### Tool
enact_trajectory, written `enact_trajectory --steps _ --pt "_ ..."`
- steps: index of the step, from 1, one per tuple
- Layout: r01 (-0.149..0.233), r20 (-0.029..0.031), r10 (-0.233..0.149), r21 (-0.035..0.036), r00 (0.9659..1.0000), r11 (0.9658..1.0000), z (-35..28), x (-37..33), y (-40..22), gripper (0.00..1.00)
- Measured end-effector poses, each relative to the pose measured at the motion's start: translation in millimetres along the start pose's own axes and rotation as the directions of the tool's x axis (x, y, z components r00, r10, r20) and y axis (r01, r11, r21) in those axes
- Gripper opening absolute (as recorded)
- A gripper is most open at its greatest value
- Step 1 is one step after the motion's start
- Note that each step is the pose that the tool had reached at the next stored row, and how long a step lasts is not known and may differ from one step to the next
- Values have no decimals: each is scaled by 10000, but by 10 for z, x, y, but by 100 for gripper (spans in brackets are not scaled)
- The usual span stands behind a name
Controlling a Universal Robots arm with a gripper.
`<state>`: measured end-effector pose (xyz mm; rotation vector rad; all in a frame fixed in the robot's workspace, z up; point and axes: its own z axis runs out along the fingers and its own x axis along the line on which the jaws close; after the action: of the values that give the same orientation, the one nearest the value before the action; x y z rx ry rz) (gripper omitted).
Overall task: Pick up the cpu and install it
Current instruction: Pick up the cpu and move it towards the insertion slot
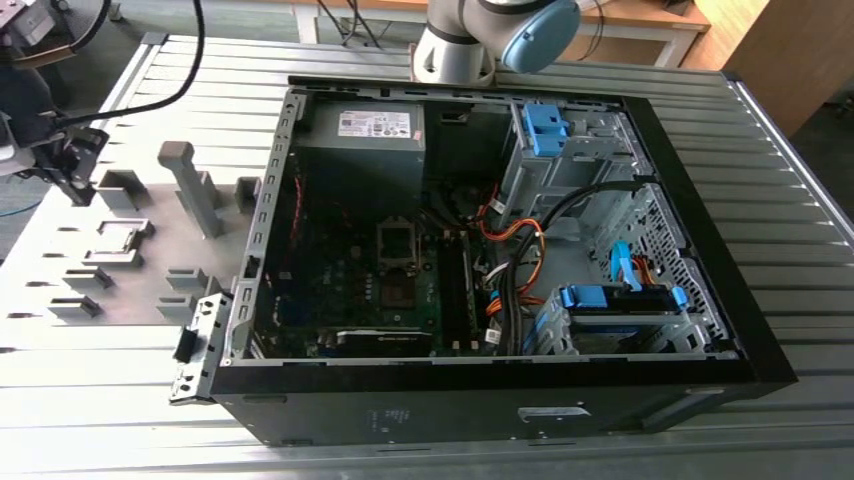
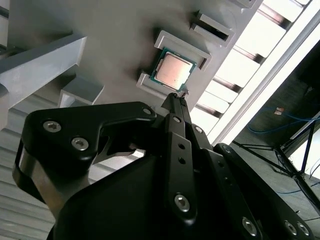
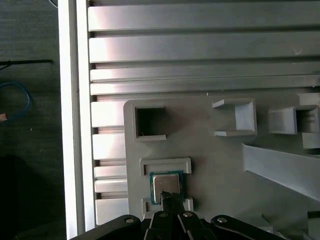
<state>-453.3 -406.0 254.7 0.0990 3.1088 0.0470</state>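
Currently: slatted desk (image 1: pixel 781 215) carries open PC case (image 1: pixel 675 170) and grey fixture plate (image 3: pixel 220 170) beside it. cpu (image 2: pixel 173 70) lies flat in its bracketed nest near the plate's edge, bare plate around. Gripper (image 2: pixel 176 95) jaws pinched together, empty, tips over one cpu edge.

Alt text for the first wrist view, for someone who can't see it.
The gripper, shut to a narrow tip, hangs over one edge of the cpu, which lies flat in its grey holder on a grey fixture plate. Other holder blocks stand nearby; the plate rests on a slatted metal table.
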Motion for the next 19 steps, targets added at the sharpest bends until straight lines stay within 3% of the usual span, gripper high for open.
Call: enact_trajectory --steps 7,19 --pt "278 -9 -278 -9 9996 9996 86 2 -3 11" --pt "318 -8 -318 -10 9995 9995 121 5 -12 11"
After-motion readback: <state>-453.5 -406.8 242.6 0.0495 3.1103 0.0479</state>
